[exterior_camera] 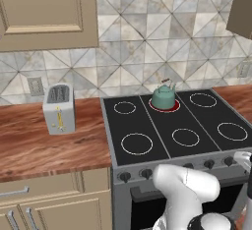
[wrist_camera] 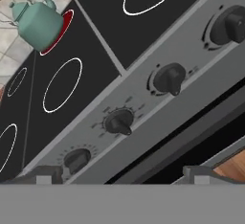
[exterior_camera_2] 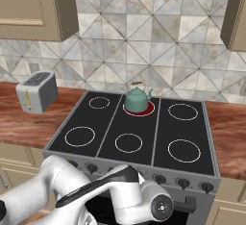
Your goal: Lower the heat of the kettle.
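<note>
The kettle [exterior_camera: 164, 98] sits on a red-glowing burner [exterior_camera: 172, 107] at upper centre, no knob [wrist_camera: 118, 121] touched yet, and the gripper [wrist_camera: 122, 175], holding nothing, stands wide open.

no words, brands or numbers are showing legibly anywhere. the dials [wrist_camera: 119, 121] on the stove's front panel [wrist_camera: 143, 108] are carrying small tick marks around them, too fine to read as figures. the toaster [exterior_camera: 59, 108] is showing a thin yellow strip on its front, with no lettering that can be made out.
</note>
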